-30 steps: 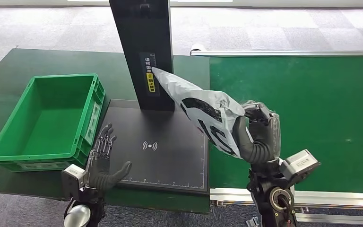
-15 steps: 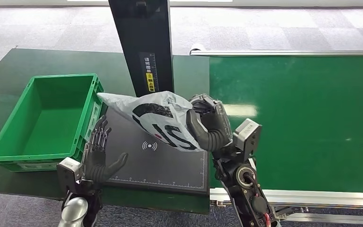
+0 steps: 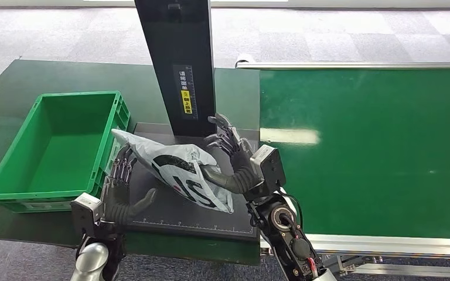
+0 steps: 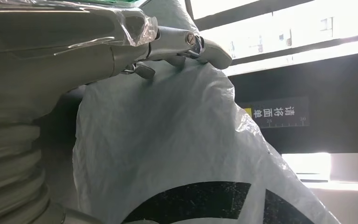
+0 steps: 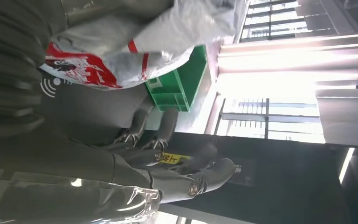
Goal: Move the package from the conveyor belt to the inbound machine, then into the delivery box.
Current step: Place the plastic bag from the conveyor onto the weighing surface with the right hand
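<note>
The package [image 3: 179, 175] is a grey-white plastic mailer bag with black lettering. It lies tilted on the black plate [image 3: 211, 216] of the inbound machine, its left tip near the green delivery box [image 3: 76, 95]. My right hand [image 3: 231, 158] is behind the bag's right end with its fingers spread apart and off the bag; its thumb lies along the bag's edge. My left hand [image 3: 120, 190] stands open at the plate's left edge, fingertips against the bag's left end. The left wrist view has the bag [image 4: 182, 154] under my fingers [image 4: 186, 44]. The right wrist view has the bag [image 5: 121, 51] apart from my fingers [image 5: 168, 163].
The machine's black column [image 3: 176, 58] rises at the back of the plate. The green conveyor belt [image 3: 375, 152] runs along the right with a metal rail in front. The box stands on a dark green table [image 3: 12, 88] and holds nothing.
My right hand carried the bag from the belt side leftward and down onto the plate, then spread its fingers off it. My left hand rose slightly to meet the bag's left end.
</note>
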Motion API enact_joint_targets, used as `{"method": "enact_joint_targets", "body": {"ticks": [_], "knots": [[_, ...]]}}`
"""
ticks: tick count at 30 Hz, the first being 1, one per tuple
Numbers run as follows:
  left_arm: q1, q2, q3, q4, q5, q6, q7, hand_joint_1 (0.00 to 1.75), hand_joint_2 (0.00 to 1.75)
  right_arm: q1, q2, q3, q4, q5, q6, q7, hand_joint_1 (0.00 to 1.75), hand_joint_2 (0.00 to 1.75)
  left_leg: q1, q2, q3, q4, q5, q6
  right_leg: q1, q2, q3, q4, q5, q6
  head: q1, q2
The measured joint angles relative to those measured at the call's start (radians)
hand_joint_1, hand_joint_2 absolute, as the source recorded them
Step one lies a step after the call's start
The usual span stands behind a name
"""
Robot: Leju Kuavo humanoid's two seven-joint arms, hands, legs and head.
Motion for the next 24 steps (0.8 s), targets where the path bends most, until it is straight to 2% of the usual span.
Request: {"method": "enact_joint_targets", "body": {"ticks": [13, 20, 24], "knots": [[0.006, 0.002, 0.000, 0.000, 0.000, 0.000, 0.000, 0.00, 1.75, 0.002, -0.002, -0.004, 0.032, 0.005, -0.007, 0.006, 0.00, 1.75, 0.000, 0.000, 0.000, 0.000, 0.000, 0.000, 0.000, 0.000, 0.000, 0.000, 0.000, 0.000, 0.000, 0.000], [0.011, 0.011, 0.017, 0.000, -0.015, 0.018, -0.009, 0.00, 1.75, 0.012, -0.008, -0.014, 0.042, -0.092, 0.111, -0.019, 0.00, 1.75, 0.000, 0.000, 0.000, 0.000, 0.000, 0.000, 0.000, 0.000, 0.000, 0.000, 0.000, 0.000, 0.000, 0.000], [0.015, 0.024, 0.046, 0.000, -0.032, 0.024, -0.013, 0.00, 1.75, 0.015, -0.016, -0.026, 0.043, -0.116, 0.126, -0.028, 0.00, 1.75, 0.000, 0.000, 0.000, 0.000, 0.000, 0.000, 0.000, 0.000, 0.000, 0.000, 0.000, 0.000, 0.000, 0.000]]}}
